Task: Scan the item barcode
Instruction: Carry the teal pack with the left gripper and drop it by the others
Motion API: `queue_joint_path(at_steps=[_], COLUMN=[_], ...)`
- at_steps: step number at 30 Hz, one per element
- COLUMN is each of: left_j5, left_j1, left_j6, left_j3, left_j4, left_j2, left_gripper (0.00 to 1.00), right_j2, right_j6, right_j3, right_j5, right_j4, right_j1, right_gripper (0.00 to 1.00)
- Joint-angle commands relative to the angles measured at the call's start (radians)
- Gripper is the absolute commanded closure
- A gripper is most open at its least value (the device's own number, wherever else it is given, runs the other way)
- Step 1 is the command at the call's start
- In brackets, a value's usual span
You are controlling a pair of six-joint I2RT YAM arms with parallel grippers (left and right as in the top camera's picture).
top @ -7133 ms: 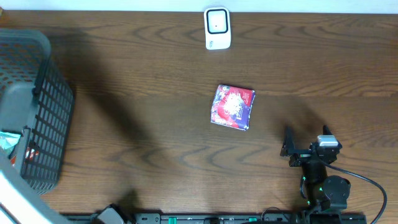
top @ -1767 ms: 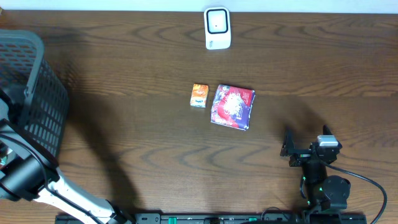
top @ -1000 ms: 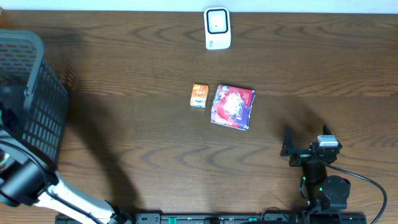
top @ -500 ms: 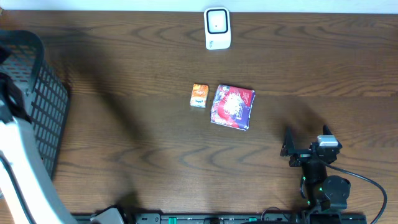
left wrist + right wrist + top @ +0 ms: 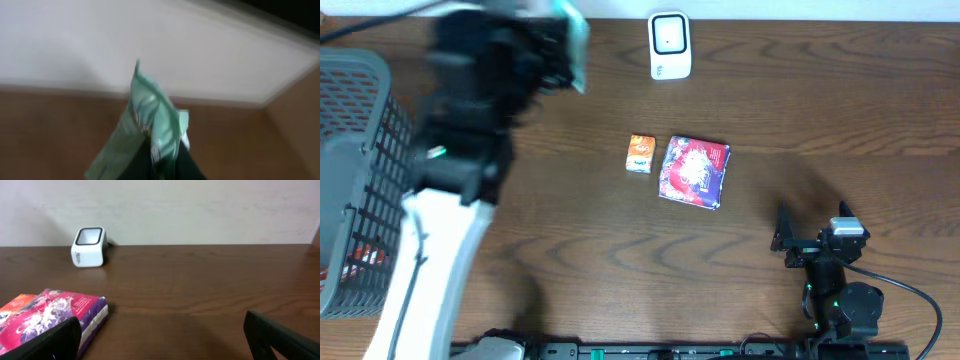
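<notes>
Left gripper [image 5: 164, 159]: is clamping shut on a pale green packet [image 5: 152, 120]; the dark fingers [image 5: 186, 162] are pinching its lower end. The wrist view is heavily motion-blurred.
Pale green packet: is hanging in the air off the wood, standing roughly upright out of the grip, crumpled and folded. In the overhead view it is appearing over the far left part of the table [image 5: 570, 250], left of the scanner [image 5: 669, 45] and apart from it. Print is unreadable; cannot tell where the barcode is facing.
Left arm [image 5: 450, 200]: is rising from the near left edge toward the far side, blurred, passing just beside the basket [image 5: 360, 190].
Scanner: white body with a dark-framed window, is sitting at the far edge of the table, about mid-width.
Right gripper [image 5: 161, 325]: jaws are standing wide apart with nothing between them; it is sitting low over the near right part of the table, pointing toward the far wall.
Orange box [image 5: 641, 153]: small, is lying flat mid-table, just beside the left edge of the purple packet [image 5: 695, 172], with a narrow gap showing.
Purple packet: is lying flat mid-table, on the near side of the scanner and well apart from it.
Basket: grey mesh, is standing at the left edge; something red and white is showing through its lower mesh.
</notes>
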Motion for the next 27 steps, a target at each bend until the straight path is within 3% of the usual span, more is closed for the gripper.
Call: queue_joint_path(at_steps=[1,6,13,14,15,16,17,27], left_j5=[-0.029,-0.028,-0.028,-0.028,-0.029,-0.029,-0.036,-0.066], left_j1=[-0.071,-0.155,-0.244,-0.252,-0.256,-0.26,-0.26,-0.106], left_j6=[-0.006,-0.007,-0.072,-0.097,-0.113,-0.118,-0.118,-0.072], left_j3=[0.001,0.001,0.001,0.0,0.0,0.001,0.001,0.15], left_j4=[-0.128,-0.301,-0.278,-0.27,-0.261,-0.244,-0.228,-0.186], left_j2=[0.107,0.278,0.455,0.47,0.478,0.483,0.483,0.32], left_gripper=[0.93,0.93,0.9,0.83,0.64,0.34,0.12,0.1], right_j2=[-0.004,-0.004,-0.004,-0.004,-0.004,-0.004,-0.004,-0.004], right_j6=[0.011,0.011,0.011,0.011,0.011,0.011,0.011,0.011], right_j3=[-0.002,-0.002,-0.002,-0.002,-0.002,-0.002,-0.002,-0.002], right_j5=[0.004,0.004,0.004,0.004,0.004,0.004,0.004,0.004], right_j4=[-0.003,-0.003,-0.003,-0.003,-0.003,-0.003,-0.003,-0.003], right_j1=[-0.007,-0.007,-0.007,-0.007,-0.007,-0.007,-0.007,-0.007], right_gripper=[0.01,0.01,0.01,0.01,0.01,0.01,0.01,0.01])
